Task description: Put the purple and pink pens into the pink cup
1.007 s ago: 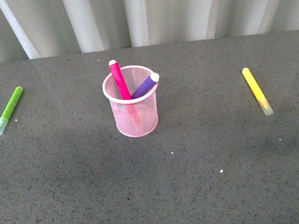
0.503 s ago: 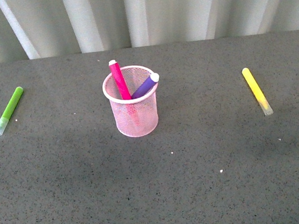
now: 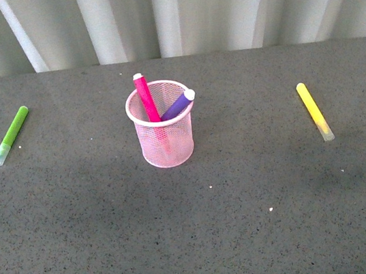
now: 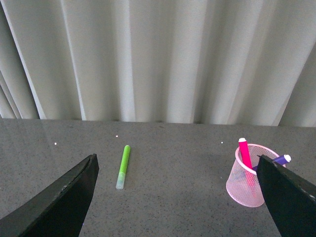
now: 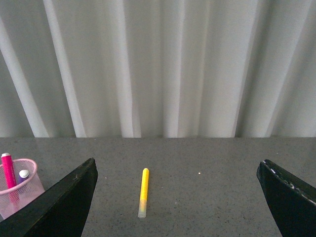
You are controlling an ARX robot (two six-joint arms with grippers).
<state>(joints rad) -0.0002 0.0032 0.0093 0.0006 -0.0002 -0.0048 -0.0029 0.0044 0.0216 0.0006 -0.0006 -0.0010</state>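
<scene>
The dark grey speckled surface (image 3: 197, 231) runs back to a pleated white curtain (image 3: 171, 11) along its far edge, with broad open room in front of and to both sides of the items. The pink cup (image 3: 165, 136) stands upright near the middle, holding the pink pen (image 3: 145, 98), which leans toward the rear left rim, and the purple pen (image 3: 178, 105), which rests against the right rim. A lime-green marker (image 3: 10, 135) lies well apart to the left; a yellow marker (image 3: 314, 110) lies well apart to the right. No legible writing is visible. The left gripper (image 4: 173, 197) is spread wide, empty, with the cup by its right finger. The right gripper (image 5: 175, 197) is likewise spread and empty, well clear of the cup.
</scene>
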